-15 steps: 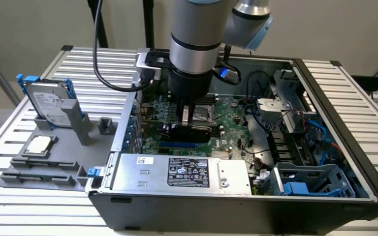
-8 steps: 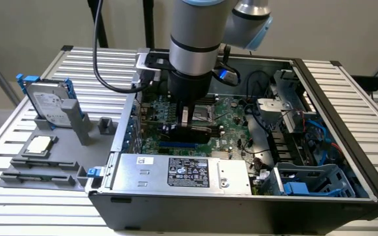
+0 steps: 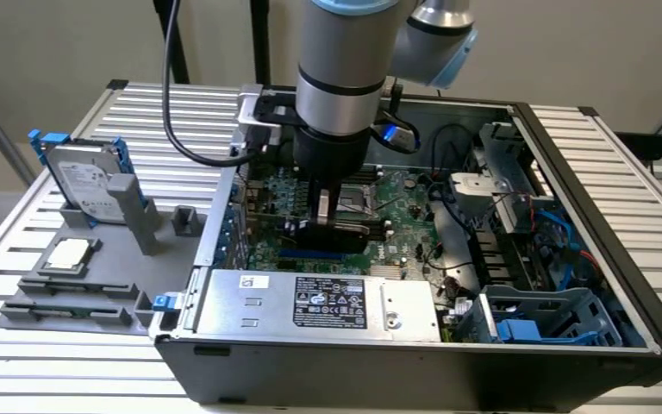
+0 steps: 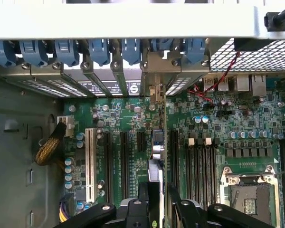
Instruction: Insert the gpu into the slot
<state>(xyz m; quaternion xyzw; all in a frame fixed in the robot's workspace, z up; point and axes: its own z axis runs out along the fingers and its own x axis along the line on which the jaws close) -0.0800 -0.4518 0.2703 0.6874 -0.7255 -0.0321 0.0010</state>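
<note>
My hand [image 4: 157, 195] is cut off at the wrist view's edge. The gpu [image 4: 155, 171] shows edge-on only and hides most of the slot [image 3: 304, 256].

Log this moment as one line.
jaws: shut on gpu | gpu: just over slot, inside case | seated: cannot tell
</note>
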